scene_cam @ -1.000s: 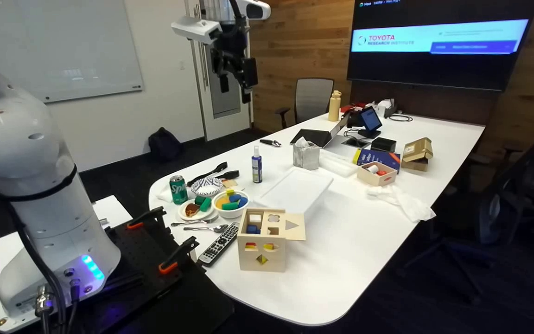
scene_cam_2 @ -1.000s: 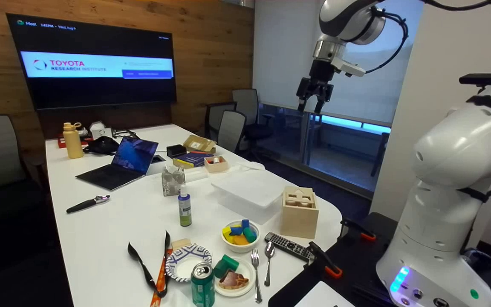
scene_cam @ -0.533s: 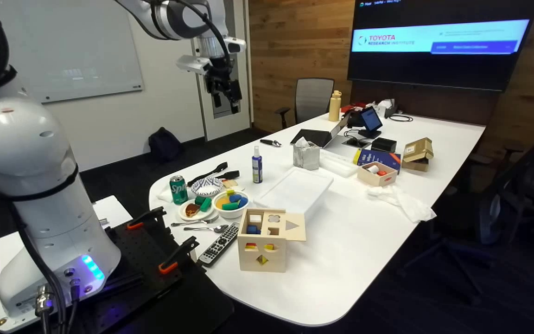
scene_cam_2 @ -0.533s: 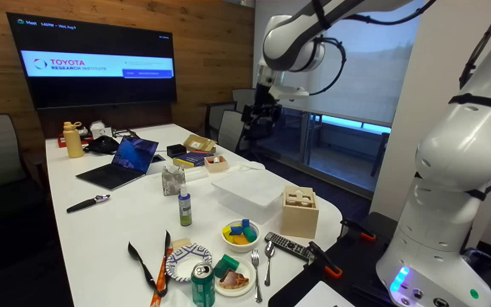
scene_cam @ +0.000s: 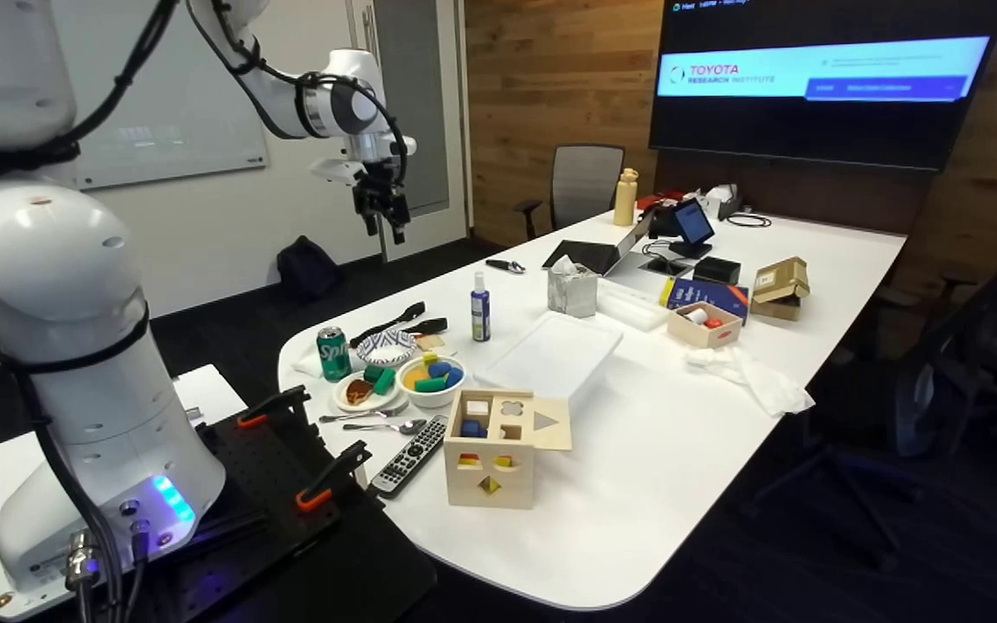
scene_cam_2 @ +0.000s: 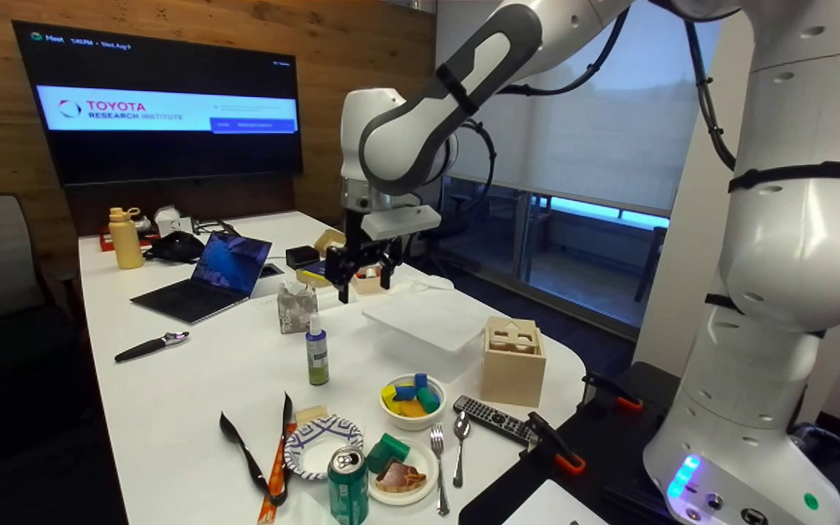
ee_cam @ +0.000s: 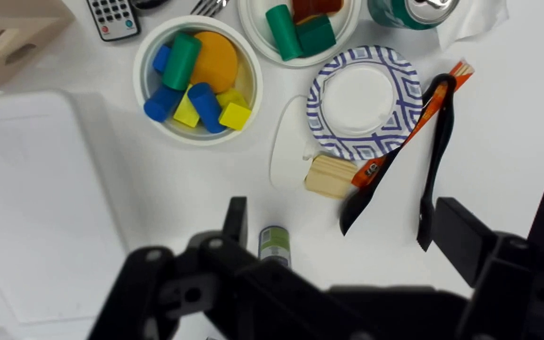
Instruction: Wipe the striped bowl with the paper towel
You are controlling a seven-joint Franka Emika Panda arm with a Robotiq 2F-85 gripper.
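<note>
Wrist view: the gripper (ee_cam: 342, 208) is hovering above the bench (ee_cam: 196, 174), its fingers (ee_cam: 237, 219) standing wide apart. The striped bowl (ee_cam: 364, 101) is sitting near the bench corner facing the whiteboard (scene_cam: 174, 143), its rim overlapping black tongs (ee_cam: 434, 163). A white sheet (ee_cam: 477, 21) is lying between the green can (ee_cam: 392, 15) and the bench edge; in an exterior view, crumpled white material (scene_cam: 754, 381) is lying at the opposite long edge.

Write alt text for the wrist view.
An open, empty pincer hangs over a table bearing a blue-patterned paper bowl. Black tongs overlap an orange chopstick packet at the bowl's edge; a green soda can, probable paper towel and white bowl of blocks sit nearby.
</note>
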